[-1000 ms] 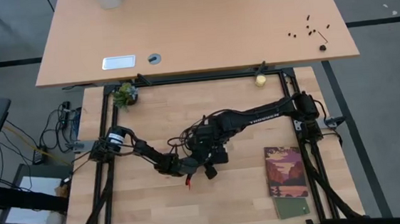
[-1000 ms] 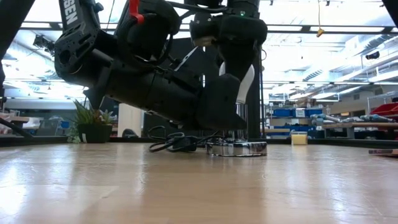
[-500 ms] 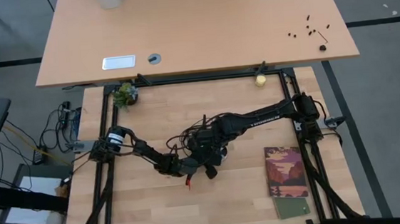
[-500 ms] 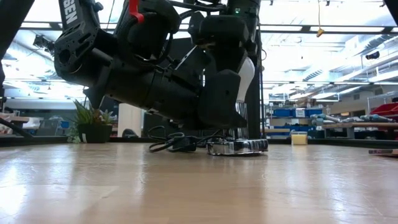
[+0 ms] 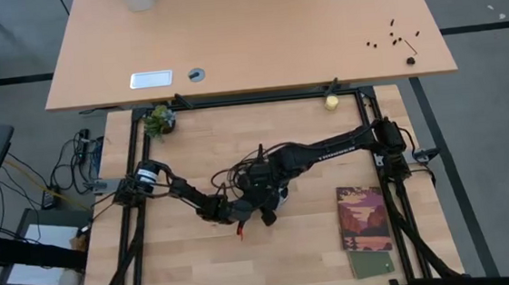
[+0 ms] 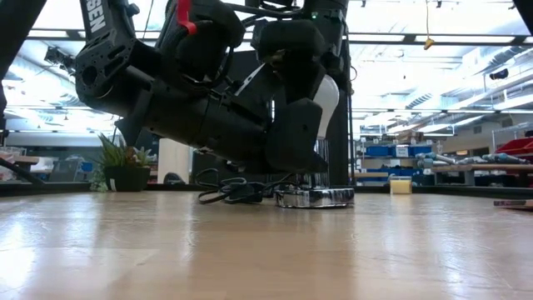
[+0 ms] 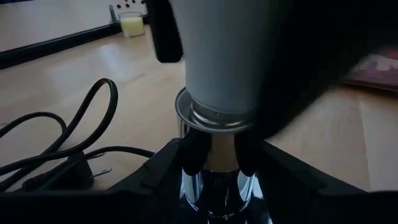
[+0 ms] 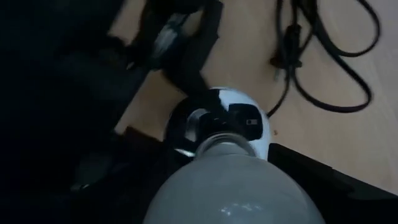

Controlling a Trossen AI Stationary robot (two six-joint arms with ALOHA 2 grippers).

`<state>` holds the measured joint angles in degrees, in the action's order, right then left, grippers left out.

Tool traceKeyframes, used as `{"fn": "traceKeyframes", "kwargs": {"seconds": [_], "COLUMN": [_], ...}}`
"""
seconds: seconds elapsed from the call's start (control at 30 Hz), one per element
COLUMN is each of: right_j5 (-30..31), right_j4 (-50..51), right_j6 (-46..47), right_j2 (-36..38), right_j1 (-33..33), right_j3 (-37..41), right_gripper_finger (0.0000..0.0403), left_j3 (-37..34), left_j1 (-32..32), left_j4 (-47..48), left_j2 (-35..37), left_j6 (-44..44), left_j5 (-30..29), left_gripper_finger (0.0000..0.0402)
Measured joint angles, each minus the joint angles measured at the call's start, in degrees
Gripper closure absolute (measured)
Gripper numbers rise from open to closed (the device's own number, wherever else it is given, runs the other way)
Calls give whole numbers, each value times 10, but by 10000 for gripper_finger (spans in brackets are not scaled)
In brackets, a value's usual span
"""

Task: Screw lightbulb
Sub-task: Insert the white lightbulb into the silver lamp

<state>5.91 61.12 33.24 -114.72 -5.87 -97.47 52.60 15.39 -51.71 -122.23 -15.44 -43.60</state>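
Atop socket [image 7: 211, 180] — lightbulb [image 7: 227, 56] (base seated), right claw [image 6: 312, 108] gripping

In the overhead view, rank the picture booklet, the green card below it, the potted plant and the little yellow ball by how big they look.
1. Picture booklet, clearly the largest.
2. Green card and potted plant: these look about alike, so I won't rank one over the other.
3. Yellow ball, the smallest.

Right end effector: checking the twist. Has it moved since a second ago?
Yes. In the high view the right end effector has rotated.
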Motion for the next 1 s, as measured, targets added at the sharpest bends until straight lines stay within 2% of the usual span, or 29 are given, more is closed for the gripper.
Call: {"fn": "traceKeyframes", "kwargs": {"seconds": [0.2, 0.47, 1.0], "right_j5": [-6, -6, -8], "right_j4": [0, 0, 2], "right_j6": [-75, -125, -159], "right_j2": [0, 0, 36], "right_j1": [0, 3, 7], "right_j3": [0, 0, 0], "right_gripper_finger": [80, 10, 11], "left_j3": [0, 0, 0], "left_j1": [0, 0, 0], "left_j4": [1, 3, 3], "left_j2": [0, 0, 0], "left_j6": [0, 1, 0], "left_j5": [0, 4, 6], "left_gripper_finger": [218, 218, 218]}}
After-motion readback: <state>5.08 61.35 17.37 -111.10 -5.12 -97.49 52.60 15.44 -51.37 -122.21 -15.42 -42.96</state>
